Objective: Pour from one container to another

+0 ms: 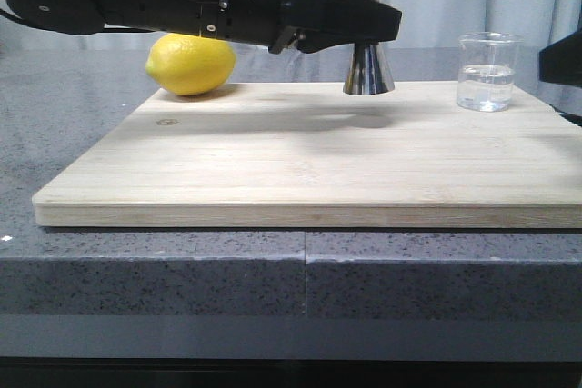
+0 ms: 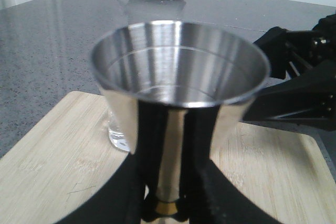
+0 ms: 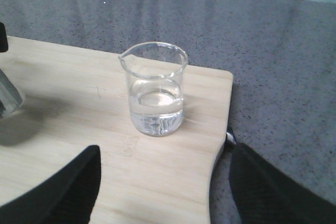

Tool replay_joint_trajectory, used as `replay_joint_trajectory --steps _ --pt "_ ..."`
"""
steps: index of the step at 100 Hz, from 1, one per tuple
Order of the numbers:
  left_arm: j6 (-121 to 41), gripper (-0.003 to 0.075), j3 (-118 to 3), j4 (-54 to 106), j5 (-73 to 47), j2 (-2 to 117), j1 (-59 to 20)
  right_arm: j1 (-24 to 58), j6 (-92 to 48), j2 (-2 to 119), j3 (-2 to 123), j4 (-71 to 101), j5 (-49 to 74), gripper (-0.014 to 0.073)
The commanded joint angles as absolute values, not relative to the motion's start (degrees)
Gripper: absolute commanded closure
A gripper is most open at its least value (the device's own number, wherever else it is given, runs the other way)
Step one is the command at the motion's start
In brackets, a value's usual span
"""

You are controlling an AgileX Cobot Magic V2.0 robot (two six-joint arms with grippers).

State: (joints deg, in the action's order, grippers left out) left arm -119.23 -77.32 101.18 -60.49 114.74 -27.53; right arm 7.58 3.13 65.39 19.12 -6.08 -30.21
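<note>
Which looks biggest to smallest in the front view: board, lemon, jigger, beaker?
1. Board, by far the largest.
2. Lemon.
3 and 4. Jigger and beaker: not ranked. The left gripper hides the jigger's waist and the picture's top edge cuts off its upper cup, so only its lower cone shows whole, looking about as big as the beaker.

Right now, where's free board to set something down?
The front strip of the cutting board is bare, from edge to edge. Bare too: the gap between jigger and beaker. The back edge is crowded: lemon, the left gripper around the jigger's waist, and the open right gripper facing the beaker.
</note>
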Motion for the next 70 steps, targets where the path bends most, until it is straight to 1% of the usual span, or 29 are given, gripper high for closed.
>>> replay_joint_trajectory --steps 1,34,54,70 --pt "-118.61 0.0741 -79.29 104.54 -64.65 110.77 -27.93 7.64 2.87 68.53 20.35 -7.49 -41.43 0.0115" --pt "-118.17 0.0741 -79.29 104.15 -65.34 110.77 -27.93 7.64 2.87 80.96 20.35 -9.48 -59.57 0.0115" --pt "-118.24 0.0741 -79.29 103.94 -65.34 110.77 -27.93 7.64 2.87 85.51 20.45 -9.48 -63.75 0.0115" --pt "-118.24 0.0741 -79.29 103.25 -65.34 110.77 -27.93 7.64 2.87 86.21 21.14 -9.48 -64.55 0.0115"
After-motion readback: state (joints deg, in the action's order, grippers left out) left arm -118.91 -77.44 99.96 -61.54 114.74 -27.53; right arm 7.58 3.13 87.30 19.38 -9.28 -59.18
